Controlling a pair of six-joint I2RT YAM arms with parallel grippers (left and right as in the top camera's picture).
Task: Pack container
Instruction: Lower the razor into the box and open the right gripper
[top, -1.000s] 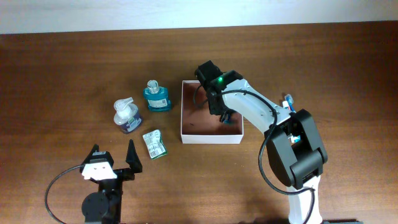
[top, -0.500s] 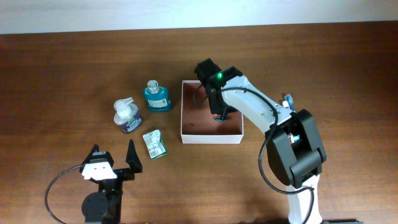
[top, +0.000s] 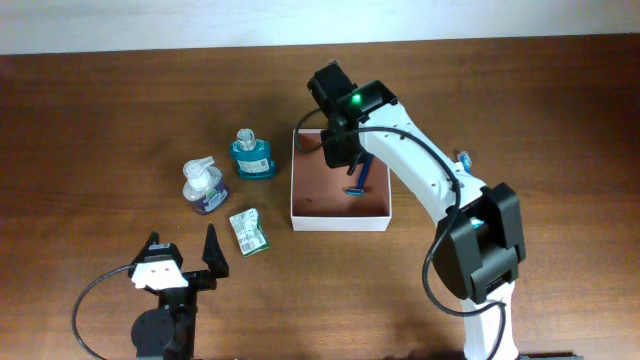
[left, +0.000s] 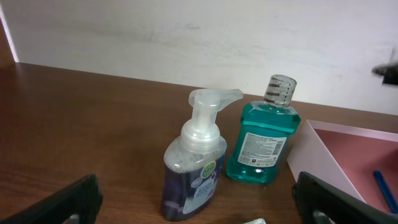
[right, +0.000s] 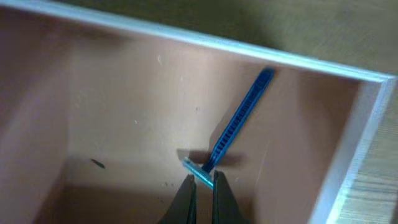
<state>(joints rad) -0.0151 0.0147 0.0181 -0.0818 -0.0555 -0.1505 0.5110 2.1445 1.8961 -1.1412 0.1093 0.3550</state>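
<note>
- Right gripper (right: 204, 186): a second ago it was low inside the box, over the razor. It has since lifted and pulled back toward the far-left corner. Its fingers stand nearly together with only a sliver between them. I cannot be sure from the wrist view that the tips are fully clear of the razor head, though it looks released.
- Slim blue plastic razor (top: 358, 177): it lies on the container floor near the right wall, with its head toward the near side. I count it as one item packed.
- Square shallow white-walled container with a pinkish-brown inside (top: 340, 224): mid-table, in the same place as in the earlier frames.
- Left gripper (top: 183, 250): parked at the near-left, fingers spread wide and empty. No change.
- Teal mouthwash bottle (top: 252, 157), clear pump bottle of purple soap (top: 203, 186) and small green packet (top: 248, 230): all left of the container, unmoved and not yet packed.
</note>
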